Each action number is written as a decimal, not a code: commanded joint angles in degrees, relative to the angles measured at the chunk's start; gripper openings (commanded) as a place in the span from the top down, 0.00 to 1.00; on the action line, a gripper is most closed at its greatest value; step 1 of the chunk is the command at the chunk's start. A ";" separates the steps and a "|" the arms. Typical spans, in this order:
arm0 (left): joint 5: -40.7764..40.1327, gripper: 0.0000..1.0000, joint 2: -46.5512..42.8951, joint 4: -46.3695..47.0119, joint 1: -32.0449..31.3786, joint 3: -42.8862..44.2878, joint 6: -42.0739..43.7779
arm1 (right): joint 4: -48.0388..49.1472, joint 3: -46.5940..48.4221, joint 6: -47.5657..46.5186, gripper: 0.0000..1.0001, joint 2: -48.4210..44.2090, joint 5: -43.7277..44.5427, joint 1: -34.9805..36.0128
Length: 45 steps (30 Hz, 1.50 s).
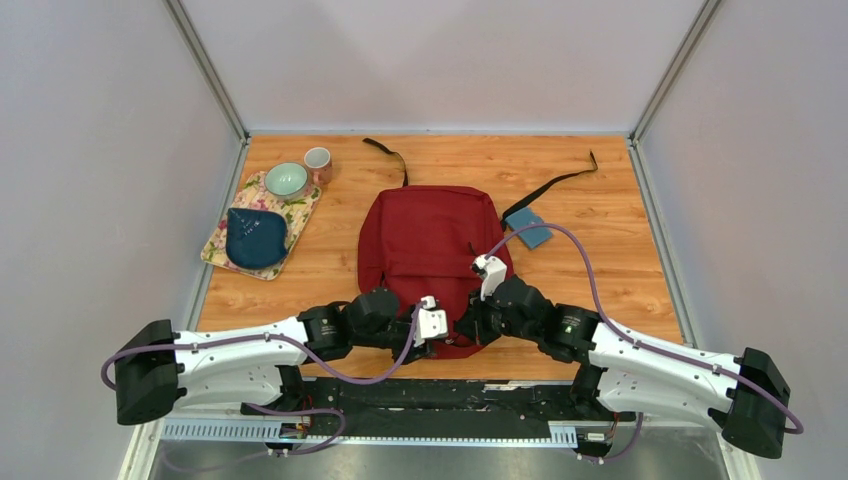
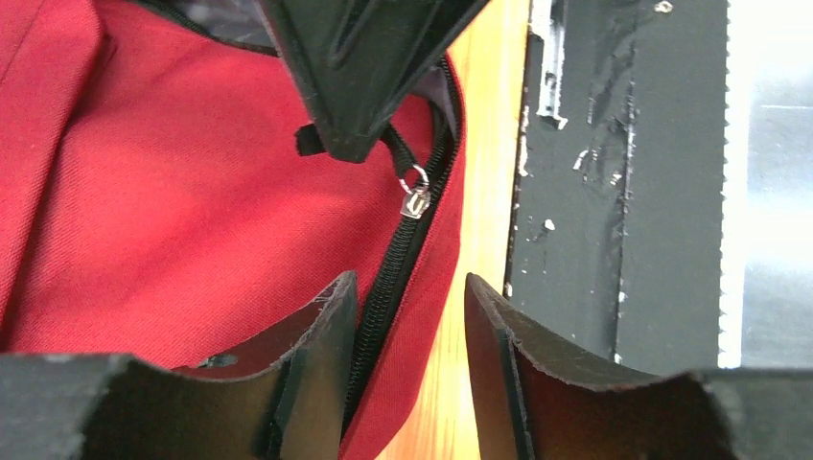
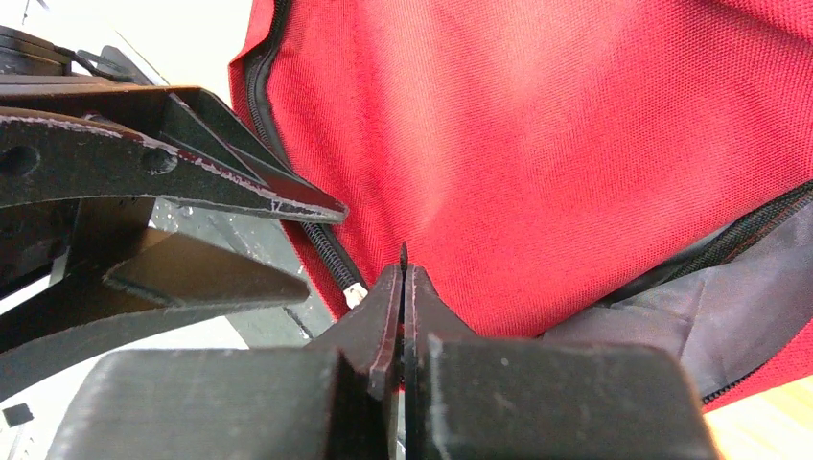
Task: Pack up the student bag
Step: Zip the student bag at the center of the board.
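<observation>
Top external view: the wooden table (image 1: 620, 290) carries the student bag (image 1: 425, 240) at its middle, lying flat, near end between my wrists. My left gripper (image 2: 410, 287) stands parted astride the bag's black zipper track (image 2: 383, 307). My right gripper (image 3: 403, 273) is pinched together on the black pull cord (image 2: 395, 151) leading to the silver slider (image 2: 415, 201).

wooden table (image 1: 620, 255) bears student bag (image 1: 425, 240), floral mat (image 1: 301, 206), mug (image 1: 318, 164), wallet (image 1: 530, 230).

Red student bag (image 1: 425, 240), black zipper pull (image 2: 398, 153)
</observation>
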 commanded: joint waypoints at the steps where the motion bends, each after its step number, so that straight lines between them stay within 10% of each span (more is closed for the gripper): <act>1: -4.76 0.51 1.39 4.39 -0.56 -0.64 1.63 | 1.77 2.42 0.42 1.00 -0.09 0.78 0.25; 8: -9.16 0.83 3.69 3.16 -1.00 -1.17 0.41 | 0.45 1.72 1.38 1.00 -0.79 0.78 0.25; 31: -17.15 0.91 -7.65 -1.94 -1.36 -11.10 -7.24 | -5.70 0.04 2.79 1.00 -5.27 15.19 -1.69; 37: -19.80 0.81 -11.07 1.83 -1.27 -10.67 -7.51 | -5.53 0.66 3.05 1.00 -4.75 15.90 -2.04; 45: -15.94 0.40 -9.15 14.22 -1.35 -7.77 -8.30 | -2.54 -0.13 3.40 1.00 -5.27 12.47 -2.13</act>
